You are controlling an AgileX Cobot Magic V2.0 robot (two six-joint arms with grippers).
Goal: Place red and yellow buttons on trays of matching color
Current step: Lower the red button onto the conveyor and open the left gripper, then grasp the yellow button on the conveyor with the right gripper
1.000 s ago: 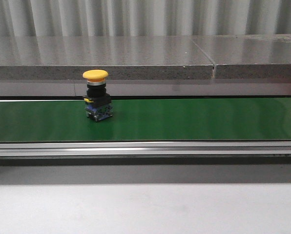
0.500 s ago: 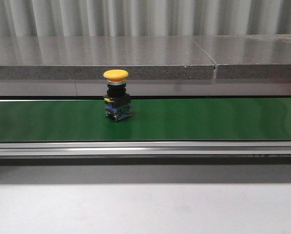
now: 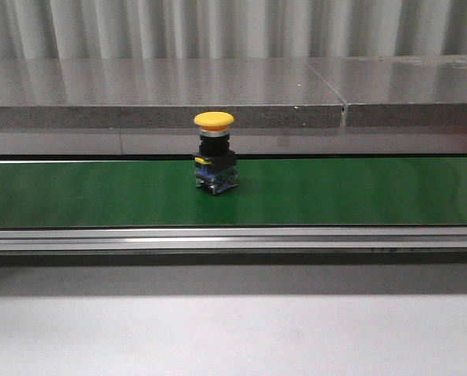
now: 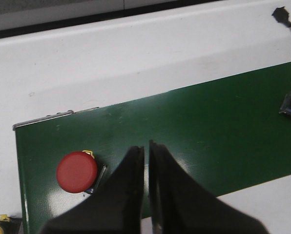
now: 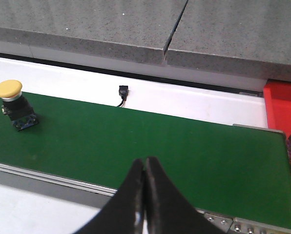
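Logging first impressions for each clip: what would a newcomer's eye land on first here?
The yellow mushroom-head button standing upright on the green conveyor belt, left of centre in the front view. Next, a red button on the belt beside the shut left gripper, and the red tray at the belt's end.

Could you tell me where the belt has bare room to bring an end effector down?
Bare green belt runs wide either side of the yellow button in the front view. The belt's end is crowded: the red button stands beside the left end effector.
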